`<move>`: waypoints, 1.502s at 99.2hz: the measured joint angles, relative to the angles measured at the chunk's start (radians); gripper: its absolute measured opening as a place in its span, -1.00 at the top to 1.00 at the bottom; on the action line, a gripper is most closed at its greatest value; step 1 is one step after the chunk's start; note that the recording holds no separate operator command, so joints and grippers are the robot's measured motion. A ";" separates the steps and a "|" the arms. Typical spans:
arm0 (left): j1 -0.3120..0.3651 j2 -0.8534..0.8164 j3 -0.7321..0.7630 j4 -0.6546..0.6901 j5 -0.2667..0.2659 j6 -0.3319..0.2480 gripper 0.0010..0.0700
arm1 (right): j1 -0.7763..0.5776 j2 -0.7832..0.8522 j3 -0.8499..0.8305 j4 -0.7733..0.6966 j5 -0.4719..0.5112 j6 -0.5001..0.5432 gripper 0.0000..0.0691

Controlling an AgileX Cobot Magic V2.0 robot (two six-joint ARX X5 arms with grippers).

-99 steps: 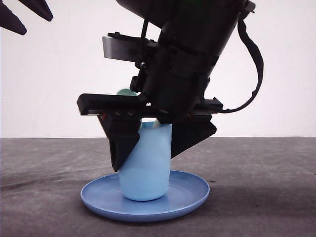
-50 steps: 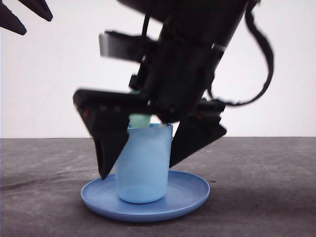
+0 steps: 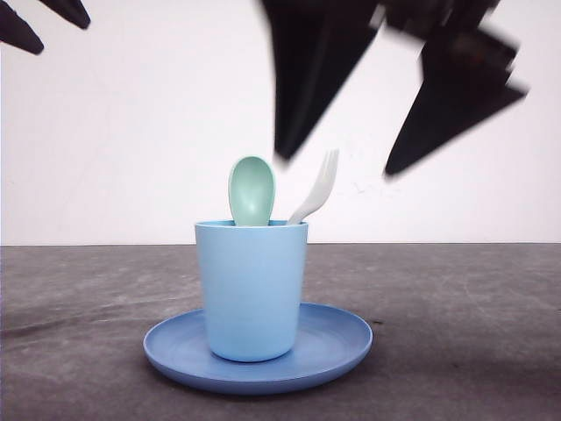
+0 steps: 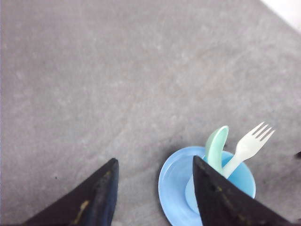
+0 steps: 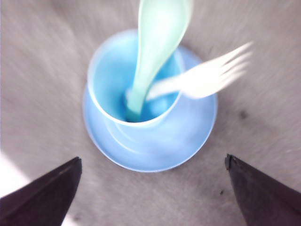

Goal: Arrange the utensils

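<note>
The left end effector (image 3: 39, 24) hangs spread and empty at ten o'clock. The spoon (image 3: 252, 190) and fork (image 3: 317, 187) stand in the cup (image 3: 252, 289) on its plate (image 3: 333, 346). The right end effector (image 3: 394, 105), wide and empty overhead, could clip the fork's tines and tip the cup.

My right hand (image 3: 364, 162) hangs high in the front view, motion-blurred, fingers spread wide with nothing between them, tips pointing down and slightly left. My left hand (image 3: 39, 26) sits at the upper left corner, raised, its two dark fingertips apart; the wrist view confirms the gap (image 4: 155, 188).
</note>
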 joint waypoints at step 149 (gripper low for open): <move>0.000 -0.275 0.000 -0.171 0.000 -0.002 0.96 | 0.000 -0.444 0.001 0.016 0.415 -0.002 0.97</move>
